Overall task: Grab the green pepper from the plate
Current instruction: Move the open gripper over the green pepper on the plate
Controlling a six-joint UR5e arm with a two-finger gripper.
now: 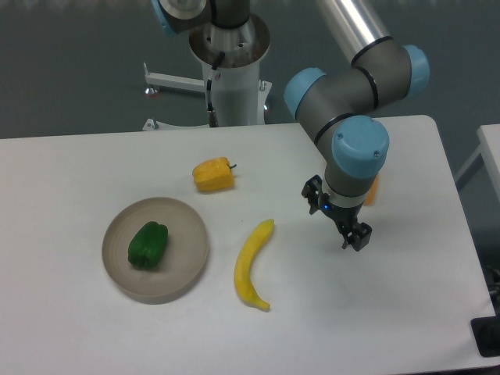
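The green pepper point(148, 244) lies on the beige-grey plate point(187, 269) at the front left of the white table, a little left of the plate's middle. My gripper point(353, 237) hangs over the table's right half, far to the right of the plate and beyond the banana. It holds nothing. Its fingers point(359, 235) point straight down, but from this angle I cannot tell how far apart they stand.
A yellow pepper point(213, 174) sits behind the plate. A yellow banana point(253, 266) lies between the plate and my gripper. An orange thing point(372, 190) is partly hidden behind the wrist. The robot base point(231, 70) stands at the table's back edge.
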